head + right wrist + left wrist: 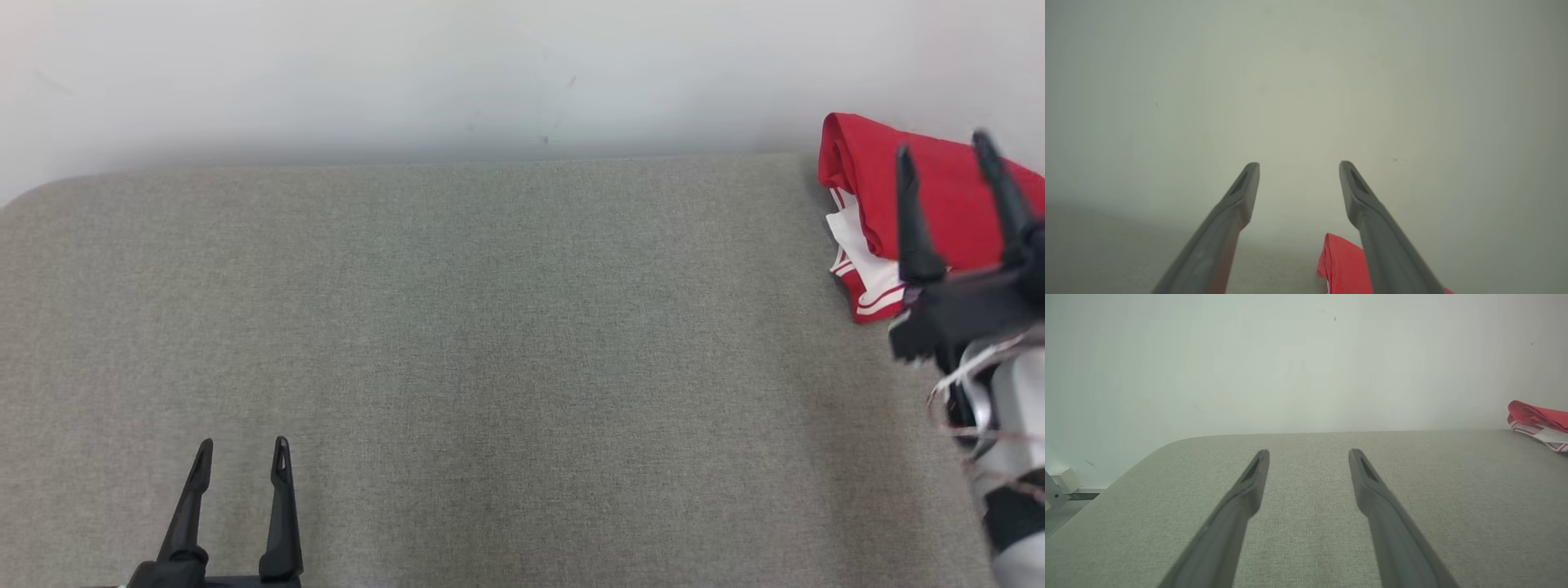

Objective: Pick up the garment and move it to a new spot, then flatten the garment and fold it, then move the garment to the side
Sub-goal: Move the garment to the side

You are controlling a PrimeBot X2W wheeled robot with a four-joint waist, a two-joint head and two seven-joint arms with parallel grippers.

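Garment [859, 159] — seemingly just beneath right gripper [940, 144]

I see soft, even light across all views; a faint shadow lies where the wall [490, 82] meets the grey surface [490, 343]; my right wrist view looks hazy and washed-out; near fingers [1216, 245] blur at the bottom.

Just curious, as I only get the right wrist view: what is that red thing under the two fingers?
Observer: A folded red garment with white stripes, lying at the far right end of the table.
Operator: Is it being held?
Observer: No. In the head view the right gripper is open over the garment's right part, gripping nothing.
Operator: And the other arm?
Observer: The left gripper is open too, at the table's near left, well away from the garment.
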